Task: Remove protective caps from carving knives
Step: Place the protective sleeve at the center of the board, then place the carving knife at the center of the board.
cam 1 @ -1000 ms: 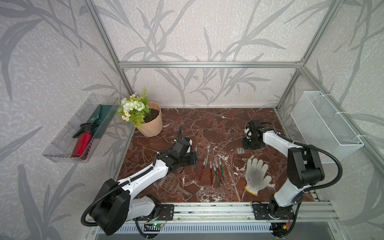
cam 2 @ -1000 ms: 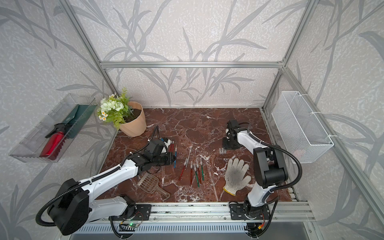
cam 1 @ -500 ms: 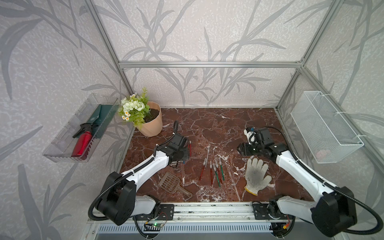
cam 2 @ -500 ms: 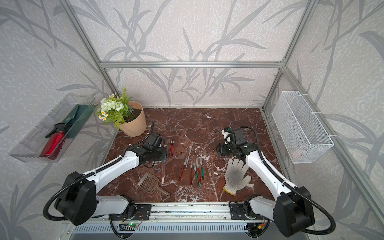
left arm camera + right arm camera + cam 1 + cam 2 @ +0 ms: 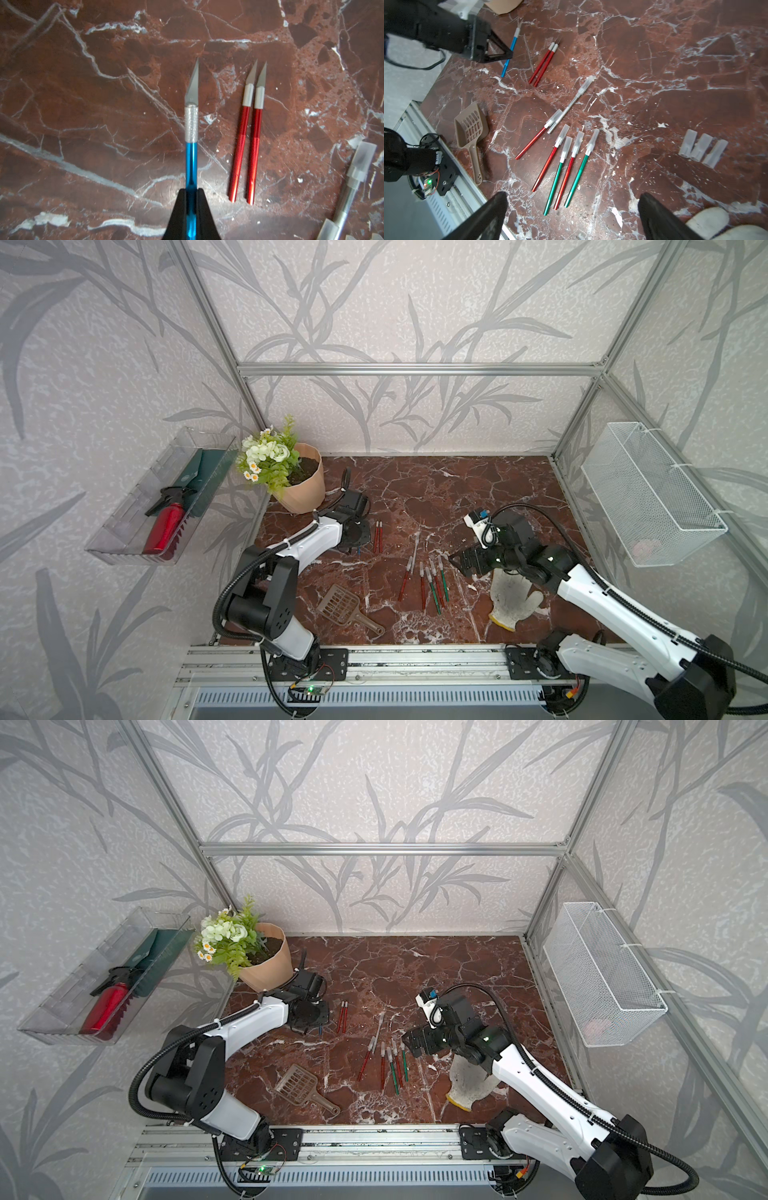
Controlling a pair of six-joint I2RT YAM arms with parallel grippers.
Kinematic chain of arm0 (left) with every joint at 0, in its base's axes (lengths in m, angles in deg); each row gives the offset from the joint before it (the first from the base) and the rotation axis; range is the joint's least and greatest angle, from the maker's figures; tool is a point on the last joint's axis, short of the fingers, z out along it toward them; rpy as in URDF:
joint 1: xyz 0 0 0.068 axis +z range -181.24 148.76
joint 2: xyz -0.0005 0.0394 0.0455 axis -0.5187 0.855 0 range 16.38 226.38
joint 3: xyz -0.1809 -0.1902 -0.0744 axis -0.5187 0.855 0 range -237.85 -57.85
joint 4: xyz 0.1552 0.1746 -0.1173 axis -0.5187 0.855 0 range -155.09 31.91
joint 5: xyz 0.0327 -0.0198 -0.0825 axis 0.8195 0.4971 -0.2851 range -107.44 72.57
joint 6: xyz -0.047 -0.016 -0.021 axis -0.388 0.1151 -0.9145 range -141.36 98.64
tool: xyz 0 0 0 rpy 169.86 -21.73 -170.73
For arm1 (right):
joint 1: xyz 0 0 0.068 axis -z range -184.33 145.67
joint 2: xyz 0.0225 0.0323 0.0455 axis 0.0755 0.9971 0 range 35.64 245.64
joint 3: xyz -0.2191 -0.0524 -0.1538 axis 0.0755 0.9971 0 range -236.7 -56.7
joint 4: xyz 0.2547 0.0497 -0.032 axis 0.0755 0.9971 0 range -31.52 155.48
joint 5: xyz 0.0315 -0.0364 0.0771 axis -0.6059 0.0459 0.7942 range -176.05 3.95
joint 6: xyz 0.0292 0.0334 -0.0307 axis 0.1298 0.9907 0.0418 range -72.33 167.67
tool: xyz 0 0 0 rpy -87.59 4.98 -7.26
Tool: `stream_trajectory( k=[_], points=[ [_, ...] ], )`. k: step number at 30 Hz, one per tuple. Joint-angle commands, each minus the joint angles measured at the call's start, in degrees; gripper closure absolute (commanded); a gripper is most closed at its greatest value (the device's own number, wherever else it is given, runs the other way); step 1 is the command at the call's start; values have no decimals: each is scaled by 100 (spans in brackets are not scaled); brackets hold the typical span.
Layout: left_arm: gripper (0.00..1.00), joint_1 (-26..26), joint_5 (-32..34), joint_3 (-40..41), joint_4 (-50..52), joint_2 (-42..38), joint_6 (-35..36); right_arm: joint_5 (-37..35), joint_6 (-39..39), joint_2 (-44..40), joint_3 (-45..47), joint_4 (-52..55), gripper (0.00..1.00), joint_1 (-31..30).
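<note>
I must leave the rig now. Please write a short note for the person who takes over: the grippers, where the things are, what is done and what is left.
The left gripper is shut on the blue knife, whose blade is bare.
The right gripper is open and empty, above the group that is yet to do.
Done: three knives are uncapped, the blue one and the two red knives lying side by side on the table. The three loose caps lie together, apart from the knives.
Left: the six capped knives, one silver, three red and two green. The blue one probably needs setting down first.
</note>
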Motion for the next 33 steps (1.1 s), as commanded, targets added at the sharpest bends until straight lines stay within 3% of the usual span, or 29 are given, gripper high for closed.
stream_trajectory(
  k=[1,11,33],
  points=[
    [98,38,-85,-252,-88,233,288,169,101,-184,97,-293,1,-162],
    [97,57,-474,-835,4,895,695,249,97,-193,93,-303,1,-387],
    [93,53,-687,-943,-2,1351,764,269,68,-97,74,-328,1,-407]
  ],
)
